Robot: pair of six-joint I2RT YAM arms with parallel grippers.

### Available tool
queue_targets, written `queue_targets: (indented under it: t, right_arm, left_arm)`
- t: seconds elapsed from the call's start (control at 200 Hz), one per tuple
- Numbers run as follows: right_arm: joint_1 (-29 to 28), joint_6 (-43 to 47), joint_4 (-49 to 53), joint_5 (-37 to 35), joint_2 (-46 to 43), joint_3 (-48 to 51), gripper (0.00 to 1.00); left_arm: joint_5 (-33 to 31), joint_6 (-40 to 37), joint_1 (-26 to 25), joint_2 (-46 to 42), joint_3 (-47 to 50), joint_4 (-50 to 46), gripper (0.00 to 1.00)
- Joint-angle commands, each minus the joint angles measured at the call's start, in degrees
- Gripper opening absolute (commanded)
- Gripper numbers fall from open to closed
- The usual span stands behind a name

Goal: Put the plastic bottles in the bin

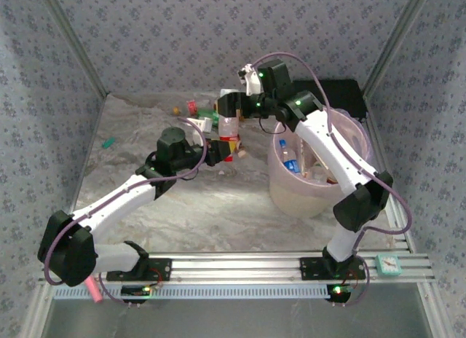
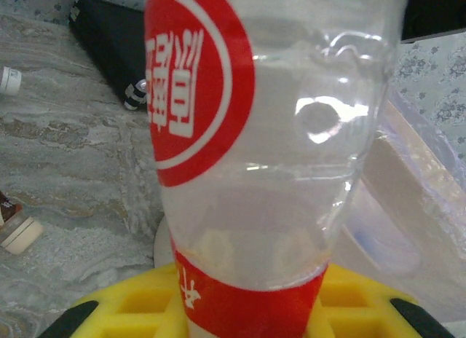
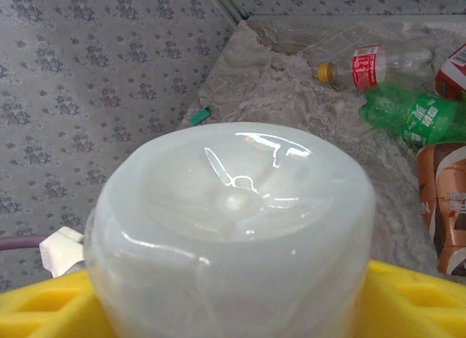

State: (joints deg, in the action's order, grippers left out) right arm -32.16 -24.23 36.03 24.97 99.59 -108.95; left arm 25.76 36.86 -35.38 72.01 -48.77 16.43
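My left gripper (image 1: 217,152) is shut on a clear plastic bottle (image 1: 229,134) with a red label, held by its red-banded lower end between yellow fingers (image 2: 109,309). In the left wrist view that bottle (image 2: 277,156) looms close. My right gripper (image 1: 231,103) reaches left from over the bin (image 1: 291,196) and is shut on a milky white bottle (image 3: 233,229), whose round bottom faces the wrist camera. The cream bin with its pink liner (image 2: 419,207) stands right of centre and holds several bottles (image 1: 290,157). More bottles lie at the back: a clear one (image 3: 371,65), a green one (image 3: 415,112) and a brown one (image 3: 445,207).
A black case (image 1: 338,94) sits behind the bin and also shows in the left wrist view (image 2: 109,46). A small teal piece (image 1: 108,142) lies near the left wall. A pink microphone (image 1: 93,288) rests by the left arm's base. The table cover is crumpled.
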Motion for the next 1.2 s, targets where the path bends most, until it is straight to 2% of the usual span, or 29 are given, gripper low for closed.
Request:
queue_targets:
  t: [0.0,0.07,0.17,0.23,0.26,0.355,0.385,0.425,0.515,0.64,0.71,0.9,1.064,1.199]
  right_arm:
    - [0.02,-0.60,-1.31,0.48,0.38,-1.47,0.67]
    - [0.06,-0.53,-2.86,0.21,0.01,-1.03,0.54]
    - [-0.01,-0.39,-3.12,0.65,-0.27,-1.27,0.51]
    - [-0.04,-0.06,-2.75,0.65,-0.34,-1.85,0.51]
    - [-0.07,0.12,-2.64,0.60,-0.41,-2.16,0.51]
    - [0.26,1.50,-1.14,0.48,-0.45,-4.84,0.50]
    - [0.43,2.30,0.48,0.13,-0.43,-6.17,0.50]
    - [0.67,3.43,2.37,-0.35,-0.54,-8.75,0.50]
    - [1.69,5.72,6.87,-2.61,-1.52,-13.93,0.49]
    - [3.77,6.56,8.04,-6.67,-6.64,-14.12,0.48]
    - [5.41,6.17,8.39,-8.46,-10.55,-12.92,0.48]
    - [12.17,7.18,16.58,-13.46,-19.38,-12.26,0.46]
    - [19.64,9.99,24.29,-16.78,-23.82,-8.49,0.43]
    - [20.79,11.11,26.71,-18.06,-24.60,-2.25,0.42]
  left_arm:
    - [1.49,-1.36,-0.29,-0.54,-0.74,2.21,0.11]
    - [1.36,-1.13,-0.37,-0.86,-0.37,2.46,0.11]
    - [0.90,-0.83,-0.31,-1.16,-0.01,2.56,0.11]
    - [0.48,-0.68,-0.34,-1.25,-0.07,2.40,0.15]
    - [0.24,-0.70,-0.33,-1.26,-0.14,2.22,0.25]
    - [-0.82,-0.75,-0.35,-1.57,-0.56,1.01,0.71]
    - [-1.04,-0.86,-0.34,-1.76,-0.58,0.60,0.82]
    - [-1.76,-0.87,-0.37,-2.03,-0.70,-0.29,0.90]
    - [-4.77,-0.92,-0.37,-2.54,-0.43,-1.95,0.99]
    - [-13.44,0.49,-0.30,-1.24,1.25,-1.25,1.00]
    - [-16.17,2.30,-0.12,1.07,0.75,-1.86,0.99]
    - [-24.73,6.72,0.06,8.76,-5.89,-14.23,0.97]
    - [-26.83,8.96,0.22,15.44,-11.20,-19.50,0.92]
    - [-26.46,8.84,0.25,21.87,-15.45,-19.98,0.88]
